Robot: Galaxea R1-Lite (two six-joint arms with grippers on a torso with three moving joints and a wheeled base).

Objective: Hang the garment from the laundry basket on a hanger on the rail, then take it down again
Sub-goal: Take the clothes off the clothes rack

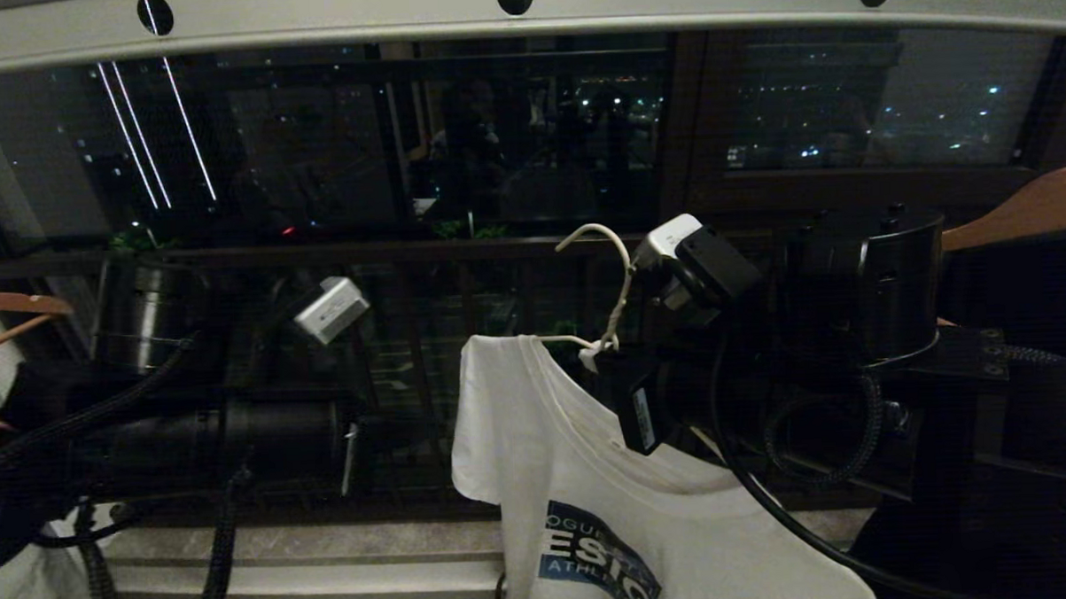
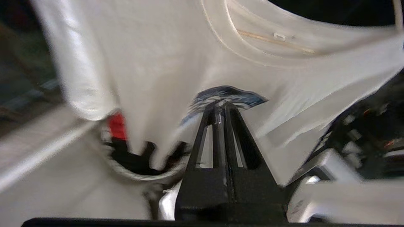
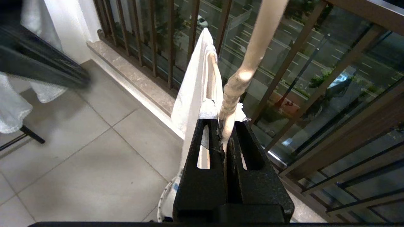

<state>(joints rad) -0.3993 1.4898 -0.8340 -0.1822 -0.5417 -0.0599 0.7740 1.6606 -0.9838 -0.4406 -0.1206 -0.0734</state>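
The right gripper (image 3: 225,132) fingers clench the hanger (image 3: 235,91) neck below the rail (image 1: 523,20), T-shirt (image 1: 594,510) draped beneath; the left gripper (image 2: 220,108), fingers clenched and seemingly empty, points at its chest print.

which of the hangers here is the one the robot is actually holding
The thin white wire hanger, carrying the white T-shirt; the right gripper is shut on its twisted neck. The brown wooden hangers at both edges are thicker and untouched.
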